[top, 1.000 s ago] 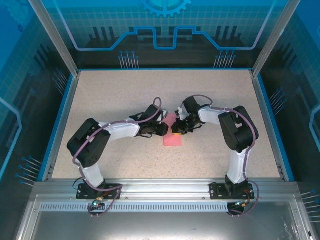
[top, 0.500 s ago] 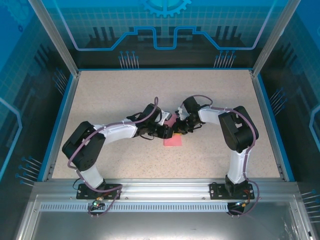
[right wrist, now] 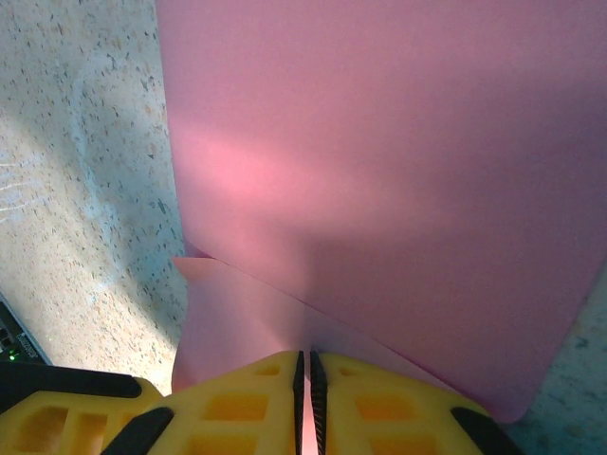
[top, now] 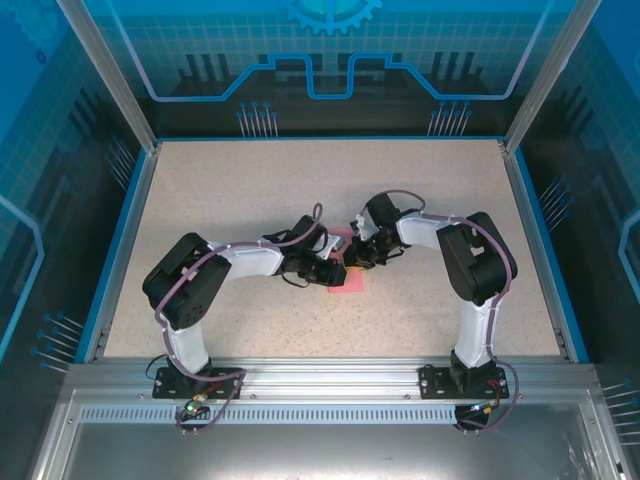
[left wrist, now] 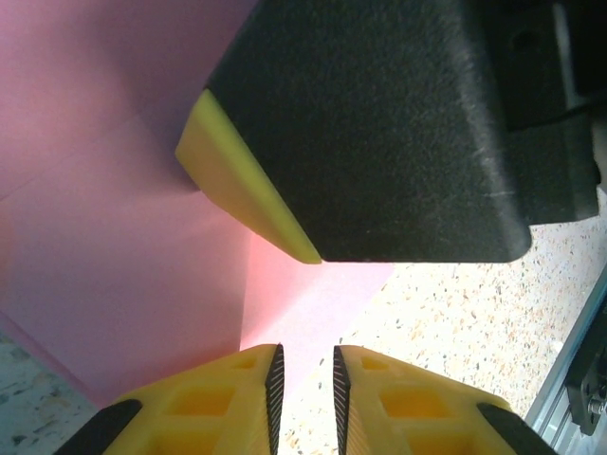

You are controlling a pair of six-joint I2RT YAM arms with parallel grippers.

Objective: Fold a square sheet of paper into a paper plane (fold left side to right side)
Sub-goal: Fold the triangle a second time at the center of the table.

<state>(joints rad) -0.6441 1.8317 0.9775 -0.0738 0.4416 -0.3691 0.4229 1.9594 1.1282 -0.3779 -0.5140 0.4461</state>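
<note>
Both left pincer (left wrist: 303, 358) and right pincer (right wrist: 304, 360) overhang paper (right wrist: 379, 171).

Top camera looks down at the table (top: 250, 190); both wrist cameras closely face the paper (left wrist: 114, 246).

The left arm (top: 245, 262) and right arm (top: 425, 232) share white links between bulky black joint housings (top: 185, 290), looping purple cables (top: 300, 232) and black base plates (top: 185, 377), while the left gripper (left wrist: 303, 384) and right gripper (right wrist: 304, 398) have yellow fingers (left wrist: 218, 408) with square hollows, ribbed black inner faces and black outer corners.

Right gripper (top: 357, 257) close ahead; table (top: 230, 190) open
</note>
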